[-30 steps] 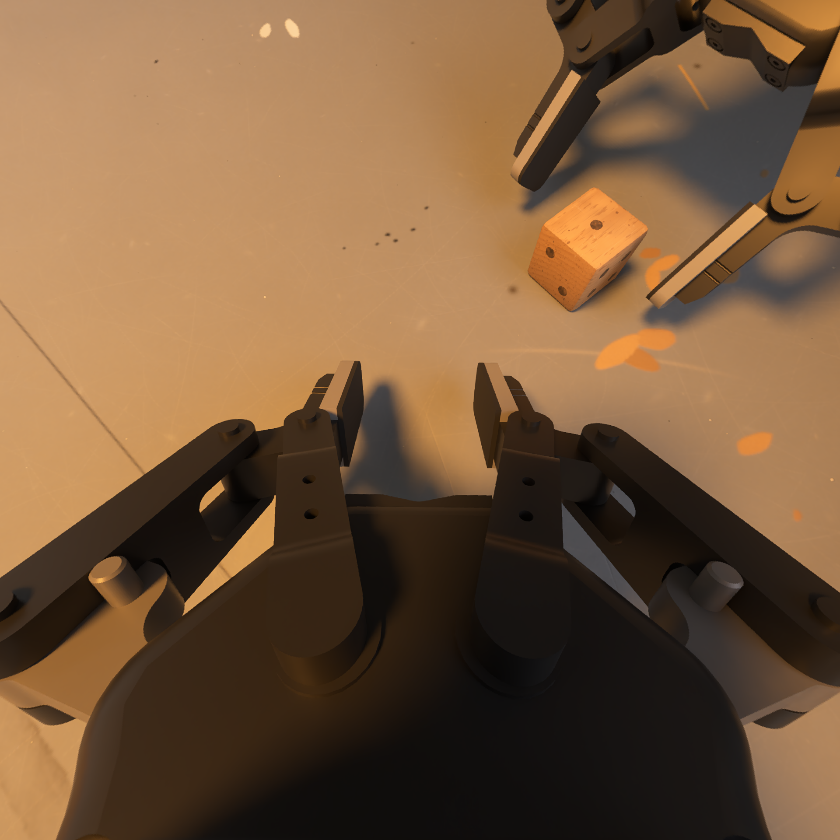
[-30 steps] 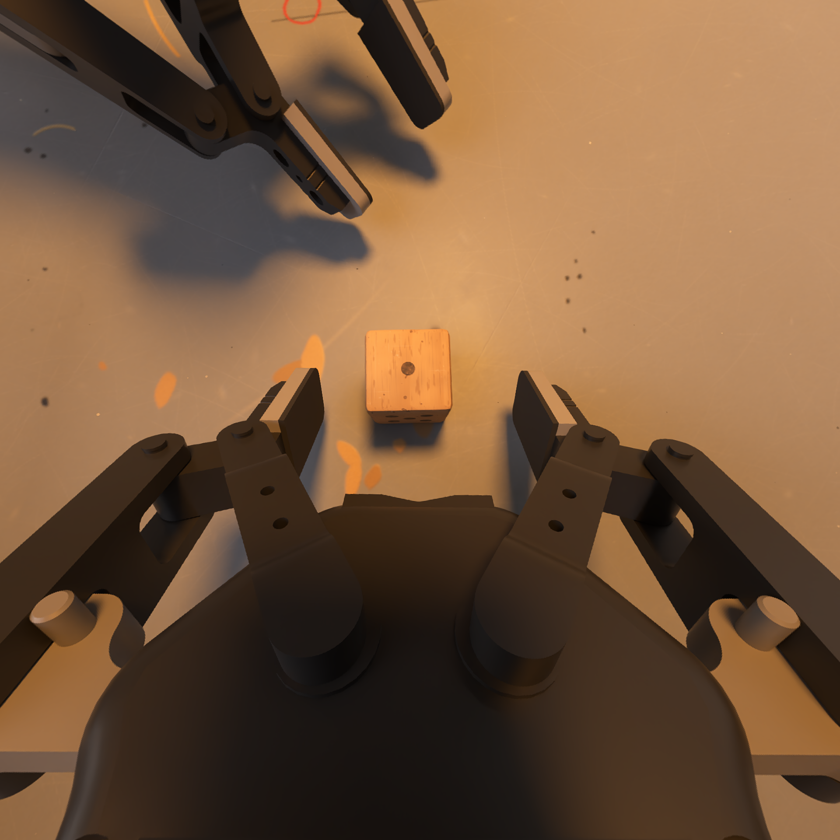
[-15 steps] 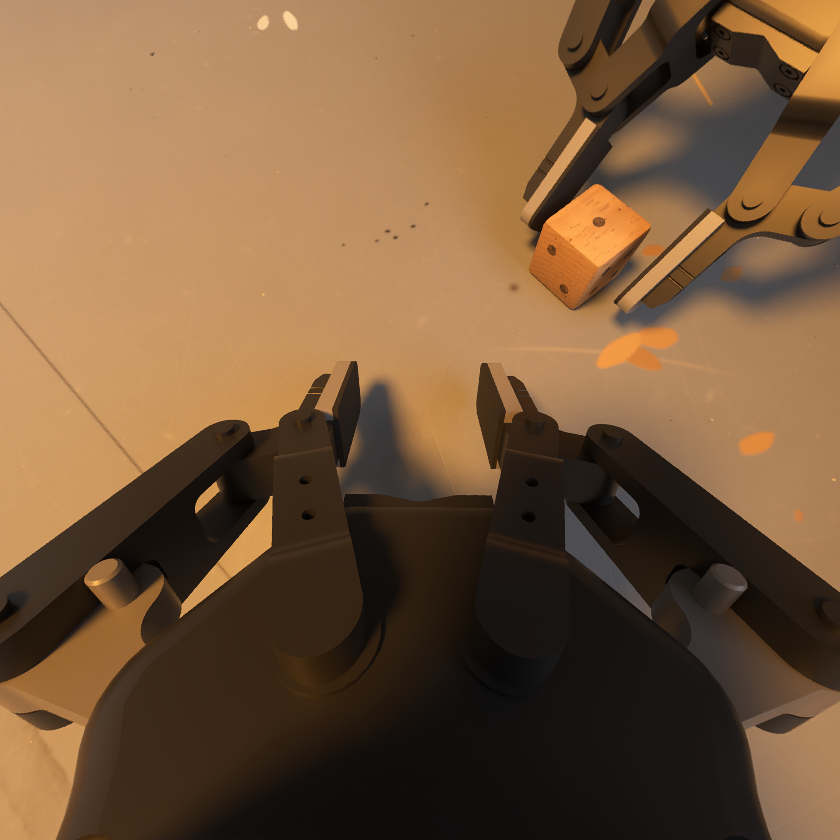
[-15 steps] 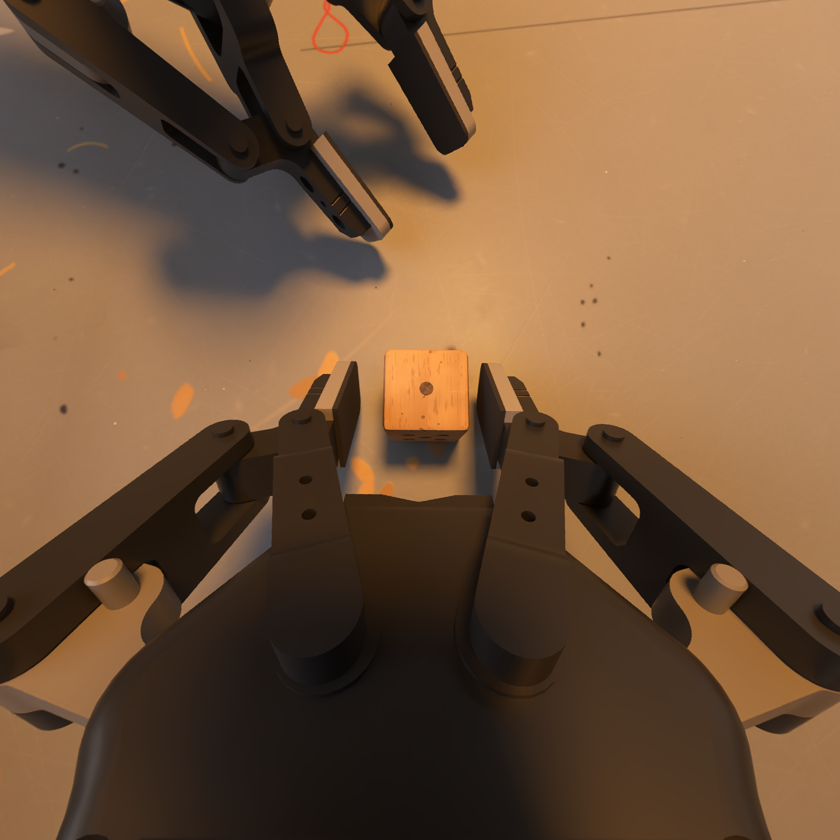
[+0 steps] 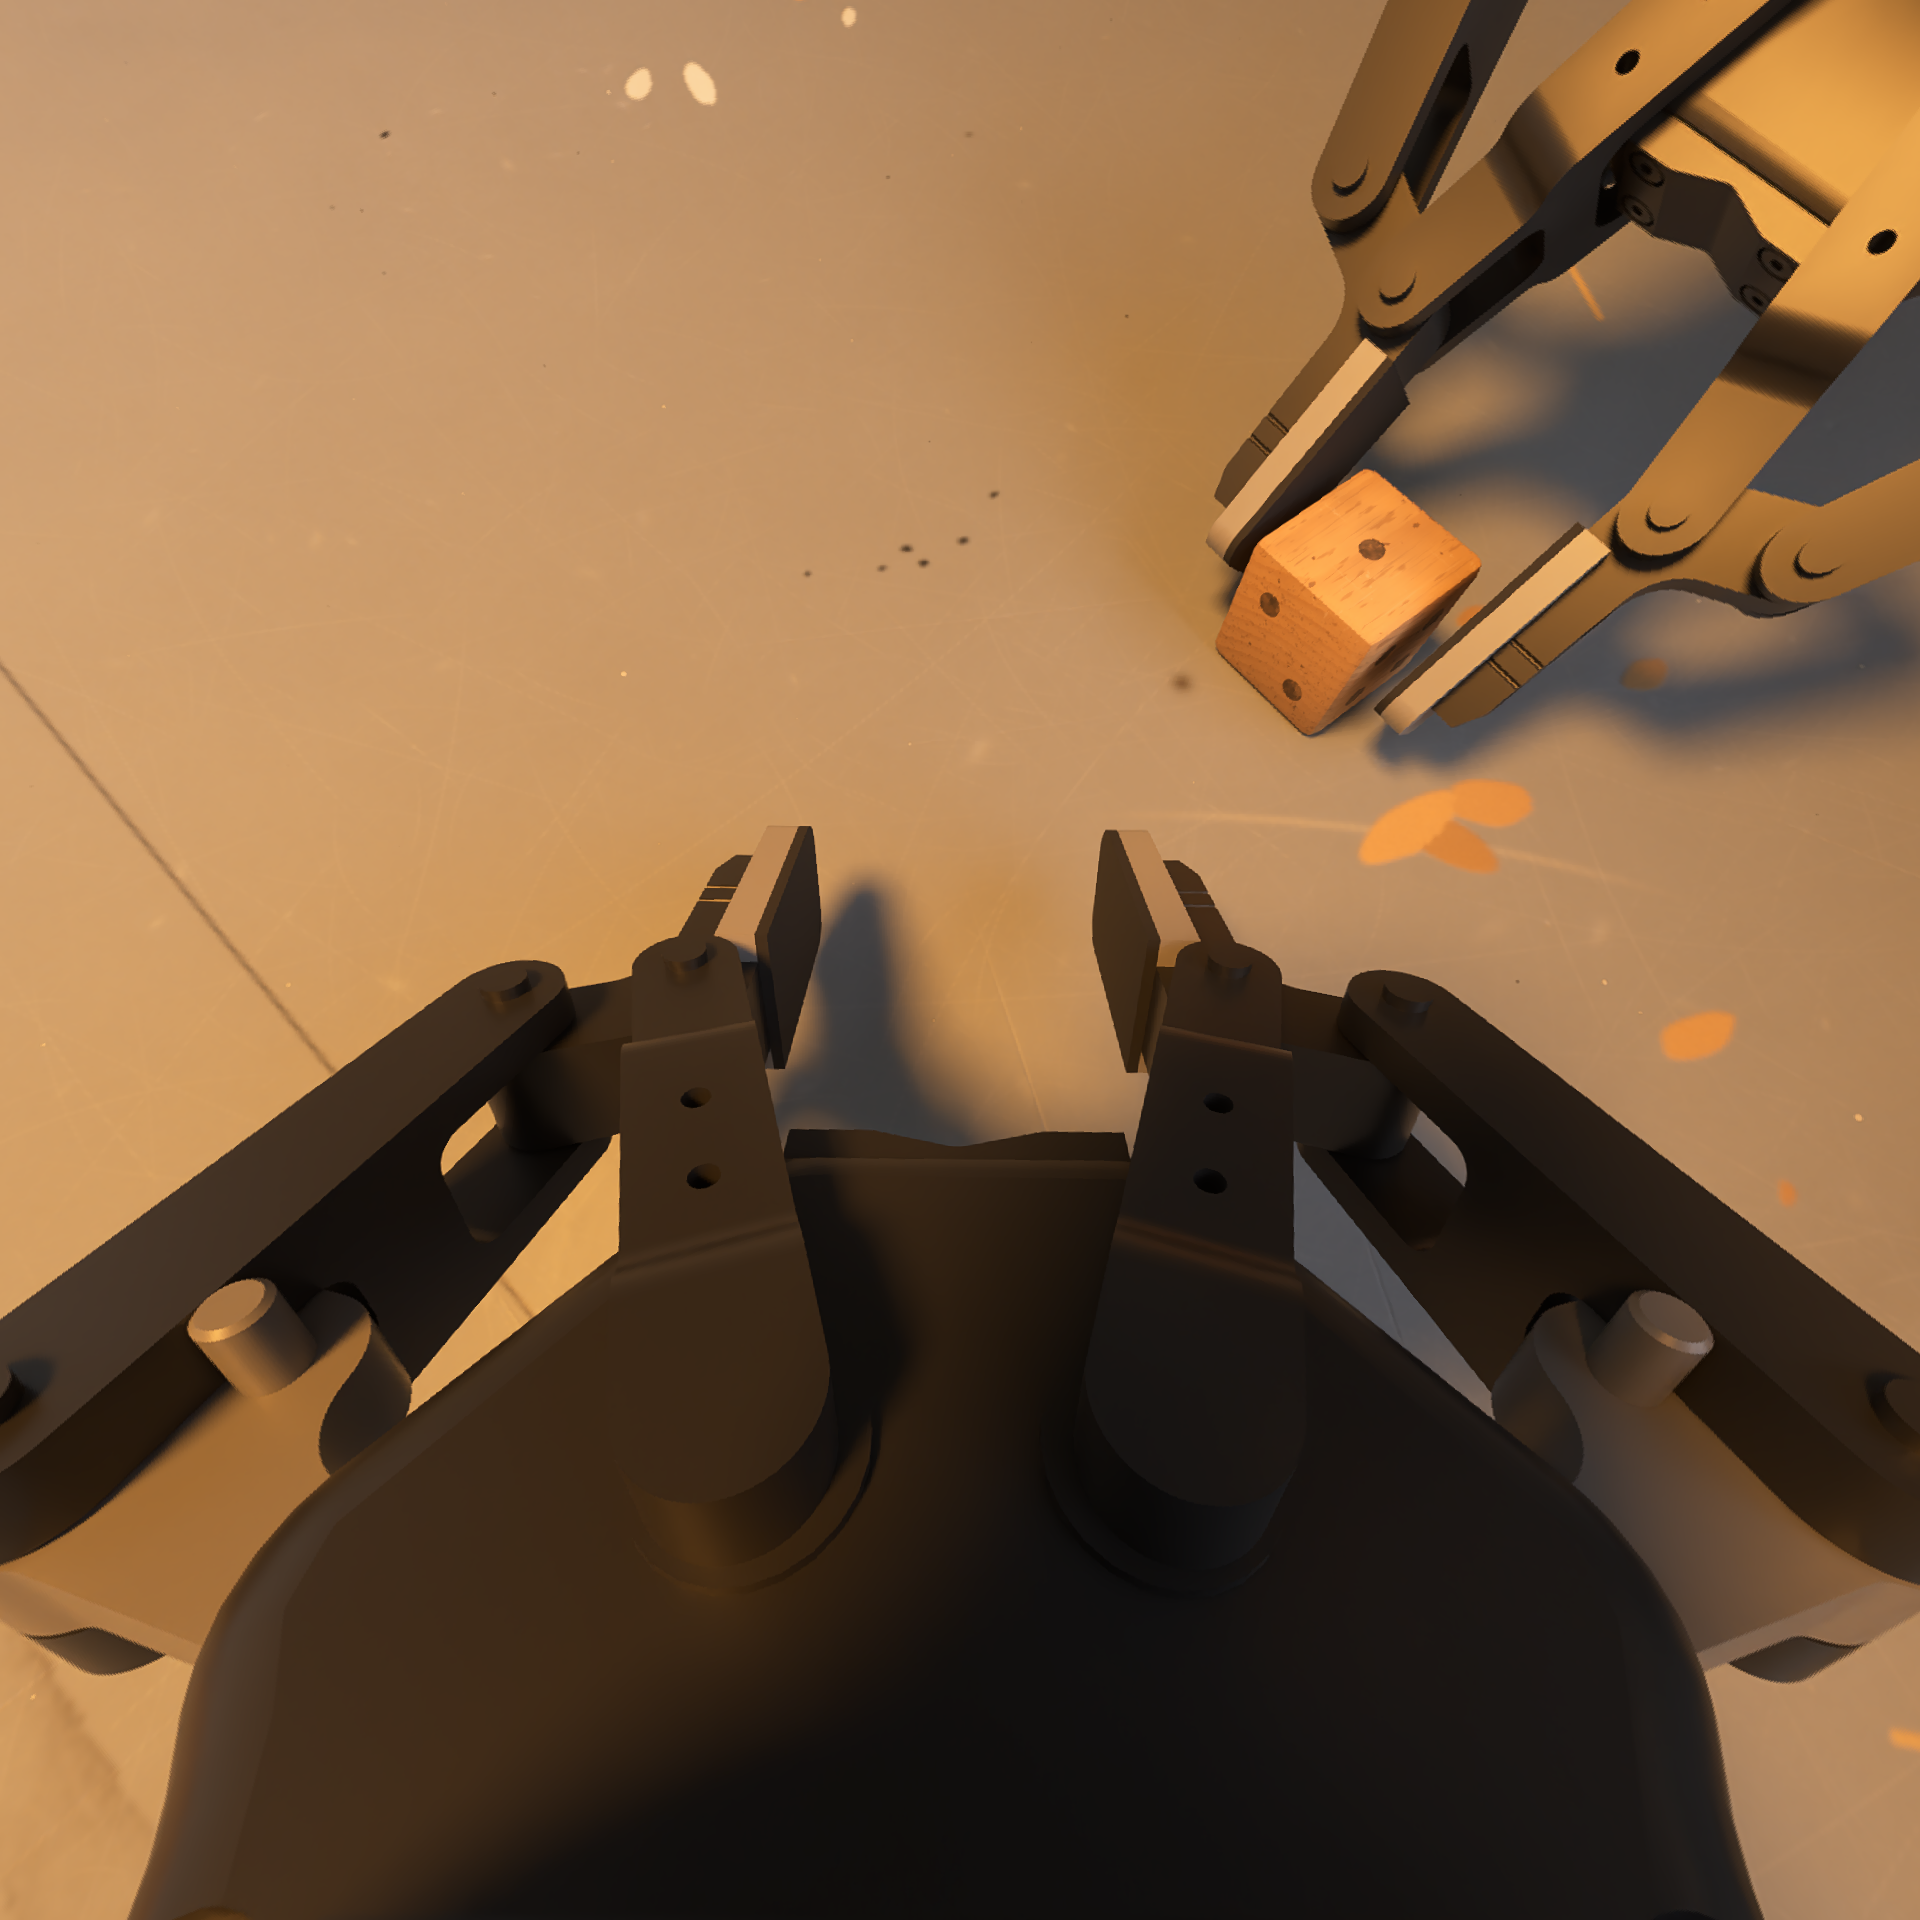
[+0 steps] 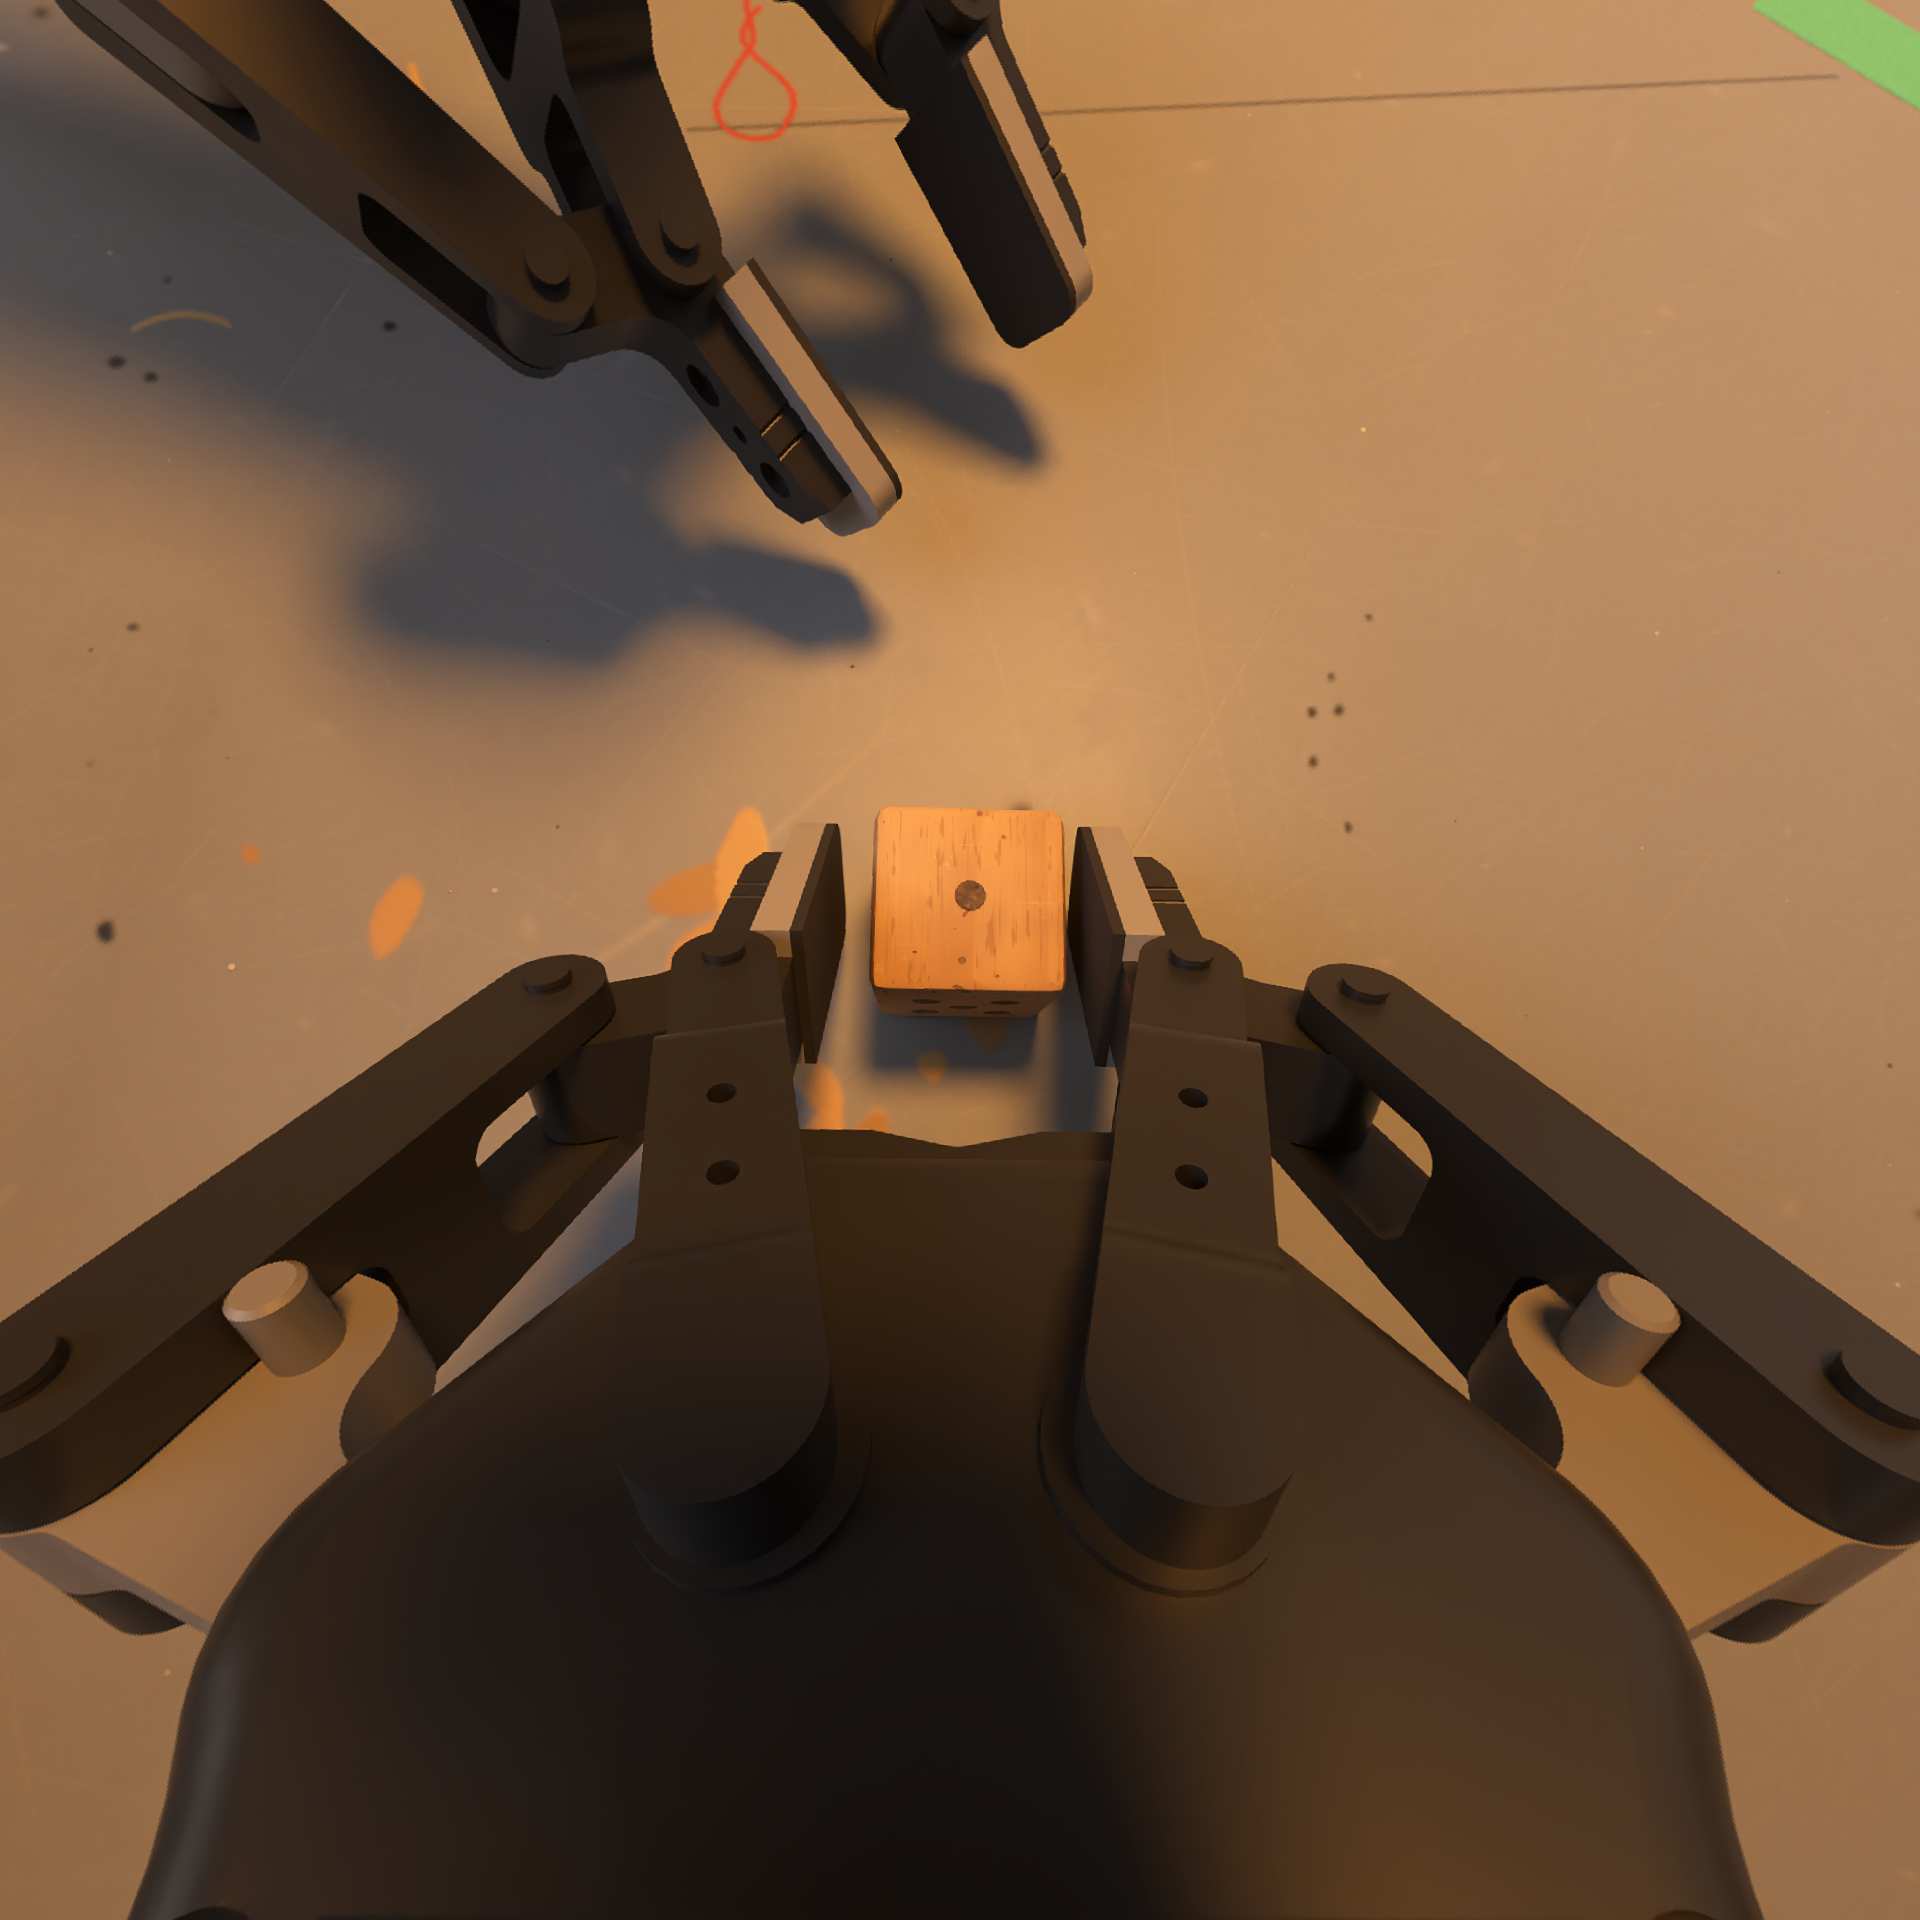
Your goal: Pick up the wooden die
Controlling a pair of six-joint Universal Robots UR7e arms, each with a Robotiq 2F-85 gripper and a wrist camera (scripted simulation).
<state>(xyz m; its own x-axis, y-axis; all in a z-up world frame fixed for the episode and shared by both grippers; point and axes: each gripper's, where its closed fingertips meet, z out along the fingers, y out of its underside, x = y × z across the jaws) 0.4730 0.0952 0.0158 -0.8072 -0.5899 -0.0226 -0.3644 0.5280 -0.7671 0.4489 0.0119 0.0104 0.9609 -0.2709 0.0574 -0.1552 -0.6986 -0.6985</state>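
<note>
The wooden die (image 6: pixel 968 899) rests on the tan table, one pip up, between the pads of my right gripper (image 6: pixel 958 842). The pads stand low on both sides of it with a narrow gap showing on each side, so the gripper is open and nearly closed around it. In the left wrist view the die (image 5: pixel 1345 597) sits at the upper right between the right gripper's fingers (image 5: pixel 1314 629). My left gripper (image 5: pixel 956 862) is partly open and empty, hovering a short way from the die; it also shows in the right wrist view (image 6: pixel 951 416), beyond the die.
The tan table (image 5: pixel 520 416) bears orange paint spots (image 5: pixel 1439 821) near the die and dark specks. A red scribble (image 6: pixel 755 94) and a green tape strip (image 6: pixel 1860 42) lie at the far edge. A thin seam line (image 5: pixel 156 831) crosses the left.
My right gripper has come down around the die and its jaws have narrowed from wide open to just beside the die's faces. The die has not moved. The left gripper has stayed about where it was.
</note>
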